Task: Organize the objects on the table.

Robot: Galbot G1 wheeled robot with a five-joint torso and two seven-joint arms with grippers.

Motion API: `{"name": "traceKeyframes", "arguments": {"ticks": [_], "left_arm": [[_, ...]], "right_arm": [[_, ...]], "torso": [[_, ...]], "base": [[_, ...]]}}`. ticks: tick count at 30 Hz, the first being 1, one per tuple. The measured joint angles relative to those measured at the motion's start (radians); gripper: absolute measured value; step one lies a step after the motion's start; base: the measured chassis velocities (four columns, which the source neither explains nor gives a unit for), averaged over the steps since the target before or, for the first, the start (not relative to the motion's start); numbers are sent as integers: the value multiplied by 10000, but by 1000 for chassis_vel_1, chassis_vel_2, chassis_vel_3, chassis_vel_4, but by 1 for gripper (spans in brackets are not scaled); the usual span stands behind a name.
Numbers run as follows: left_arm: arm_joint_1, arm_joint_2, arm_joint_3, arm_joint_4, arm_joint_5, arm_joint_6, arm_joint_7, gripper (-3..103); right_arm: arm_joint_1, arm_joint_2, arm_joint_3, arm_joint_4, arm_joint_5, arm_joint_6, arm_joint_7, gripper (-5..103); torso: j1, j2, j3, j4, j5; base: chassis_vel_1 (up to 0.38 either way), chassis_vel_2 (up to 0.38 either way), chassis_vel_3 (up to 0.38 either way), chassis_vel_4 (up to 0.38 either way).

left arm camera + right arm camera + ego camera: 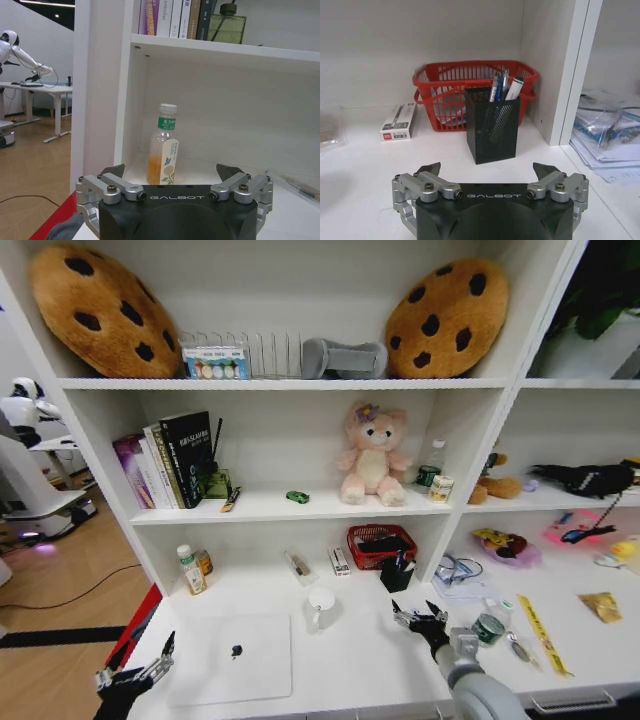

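Both arms are low at the front edge of the white tabletop [360, 660] rn, neither carrying anything. The left tool [135, 675] sits by the front left corner w/ its fingers spread wide apart and nothing between them; from its wrist cam it faces a small bottle [163, 145] with orange liquid and a white cap, standing in the back left corner under the shelf. The right tool [420, 618] hovers over the tabletop right of centre, also spread wide and empty, aimed at a black mesh pen cup [493, 125] holding a few pens, incl. blue ones. Right behind the cup is a red basket [445, 85], and a small flat box [398, 122] lies beside the basket (can't read the label). The silver laptop [232, 658] lies closed and flat near the front left, just beside the left tool, w/ a dark Apple logo on its lid. A white mug [320, 607] stands between the laptop and the right tool. The little green toy car [297, 497] is up on the middle shelf, near the pink plush bear [372, 455], and there's a pen [231, 500] lying by the books [165, 462] on that same shelf. Loose clutter covers the right part of the tabletop: a clear bottle with a green label, a yellow strip [543, 635], some plastic bags [607, 132].
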Motion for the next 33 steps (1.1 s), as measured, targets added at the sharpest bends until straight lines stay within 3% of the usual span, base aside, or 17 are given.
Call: {"name": "traceKeyframes", "arguments": {"ticks": [15,20,22,25,26,28,32,33], "left_arm": [[0,0,0,0,0,0,0,100],[0,0,0,0,0,0,0,100],[1,0,0,0,0,0,0,100],[0,0,0,0,0,0,0,100],[0,0,0,0,0,0,0,100],[0,0,0,0,0,0,0,100],[0,0,0,0,0,0,0,100],[0,0,0,0,0,0,0,100]], "right_arm": [[572,-158,-29,-1493,242,-99,-130,102],[701,-141,-164,-1608,355,-157,-131,89],[661,-111,-210,-1607,337,-161,-116,78],[640,-96,-217,-1603,315,-160,-108,78],[613,-80,-222,-1595,287,-157,-103,66],[556,-43,-227,-1590,197,-128,-100,56],[539,-22,-231,-1589,158,-111,-101,50],[543,-19,-232,-1589,149,-108,-102,39]], "torso": [[0,0,0,-2,1],[0,0,0,0,0],[0,0,0,-2,-1],[-1,1,-1,-2,-1],[-1,0,-1,-2,-3],[-1,2,-1,-2,-5],[-1,1,-1,-2,-5],[-1,1,-1,-2,-3]], "base": [[0,0,0,0],[0,0,0,0],[0,0,0,0],[0,0,0,0],[0,0,0,0],[0,0,0,0],[0,0,0,0],[0,0,0,0]]}}
